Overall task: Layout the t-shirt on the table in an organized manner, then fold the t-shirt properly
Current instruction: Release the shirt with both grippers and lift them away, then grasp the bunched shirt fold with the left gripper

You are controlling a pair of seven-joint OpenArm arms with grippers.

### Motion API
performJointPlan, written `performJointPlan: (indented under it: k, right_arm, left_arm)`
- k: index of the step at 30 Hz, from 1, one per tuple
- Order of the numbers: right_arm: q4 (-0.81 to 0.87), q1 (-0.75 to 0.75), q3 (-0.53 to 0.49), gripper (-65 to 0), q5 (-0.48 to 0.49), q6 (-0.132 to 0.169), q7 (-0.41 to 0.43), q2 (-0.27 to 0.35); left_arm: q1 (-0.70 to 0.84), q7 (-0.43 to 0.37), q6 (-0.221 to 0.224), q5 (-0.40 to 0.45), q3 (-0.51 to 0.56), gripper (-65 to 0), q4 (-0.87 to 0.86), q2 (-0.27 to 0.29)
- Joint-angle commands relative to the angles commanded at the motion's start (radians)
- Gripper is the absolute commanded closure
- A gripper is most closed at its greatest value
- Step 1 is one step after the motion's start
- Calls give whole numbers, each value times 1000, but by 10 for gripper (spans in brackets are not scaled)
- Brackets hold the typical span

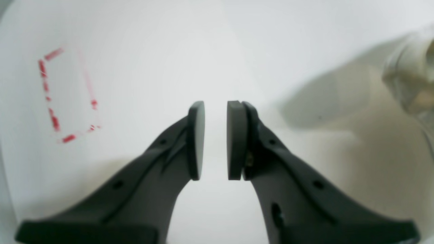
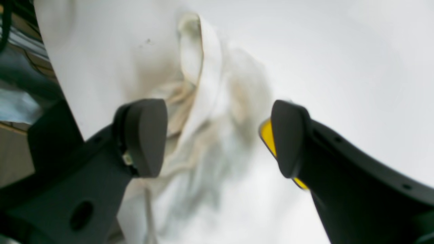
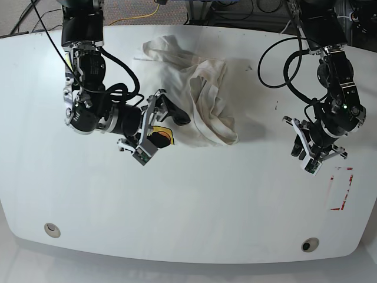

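The shirt point(image 3: 197, 97) lies crumpled in a heap on the white surface point(image 3: 194, 206), in the far half and a little toward the side of the right arm. It is cream white, with many folds and a thick rolled edge on its near side. A small yellow part of the graphic point(image 2: 267, 135) shows at its edge, close to the right pincer. One thin flat part reaches toward the far edge of the surface.

The right pincer point(image 3: 166, 122) is wide open. In its wrist view the two dark fingers point(image 2: 145, 135) stand on either side of the bunched cloth, and the cloth lies between them. I cannot tell if the pads touch the cloth.

The left pincer point(image 3: 314, 152) is well apart from the shirt, above bare surface. Its jaws are narrow, with a small gap between the pads, and nothing is between them.

A red dashed rectangle point(image 3: 341, 188) is marked on the surface near the left pincer. Two round holes point(image 3: 52, 229) are near the front edge. Black cables point(image 3: 277, 59) hang from both arms over the far part of the surface.
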Motion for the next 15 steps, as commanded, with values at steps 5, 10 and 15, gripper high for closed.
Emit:
performJointPlan:
  k: [5,10,15]
  right_arm:
    - [-43,2,2,-344,-5,0,41,-2]
    - [-46,15,-5,-170,-81,6,153,58]
    - [-77,40,-5,-62,-129,81,158,69]
  left_arm:
    - [28,3,0,-3,81,-93,34,3]
    - [48,5,0,-81,203,-93,94,35]
    - [48,5,0,-152,227,-93,129,71]
